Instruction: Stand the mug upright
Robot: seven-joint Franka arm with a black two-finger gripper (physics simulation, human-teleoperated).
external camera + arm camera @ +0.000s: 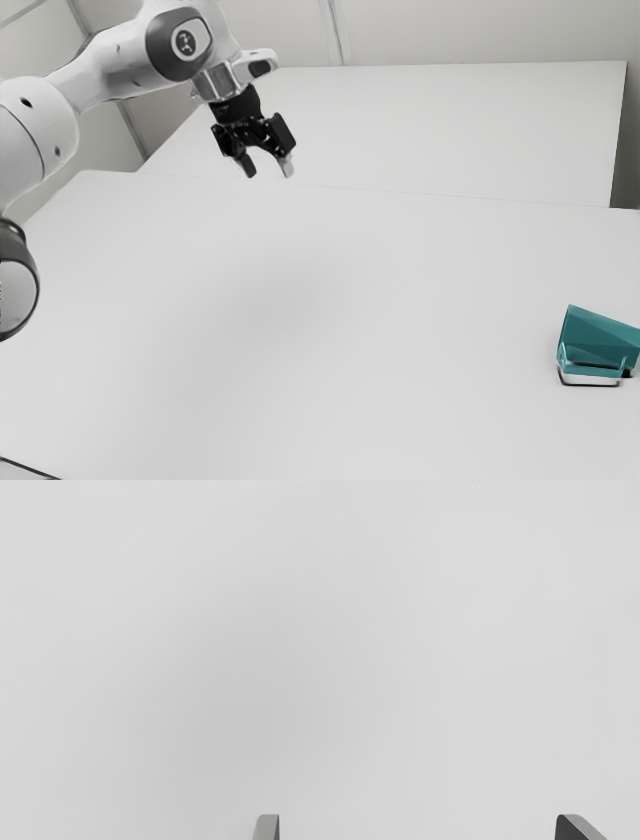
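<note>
Tool (270, 172) stands wide open, fingers apart, gripping and touching nothing.

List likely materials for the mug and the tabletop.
Mug: teal, seemingly glossy, perhaps glazed ceramic or hard plastic; pale streaks like glints near its lower edge suggest the sheen, but the look fits either.
Tabletop: pale, smooth, matte, possibly laminate or painted board; no grain, just soft shading.

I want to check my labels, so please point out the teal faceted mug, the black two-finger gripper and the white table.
Teal faceted mug (594, 338): exterior view, on its outer wall.
Black two-finger gripper (269, 171): exterior view, midway between the open fingertips.
White table (300, 350): exterior view, on its bare top.
</note>
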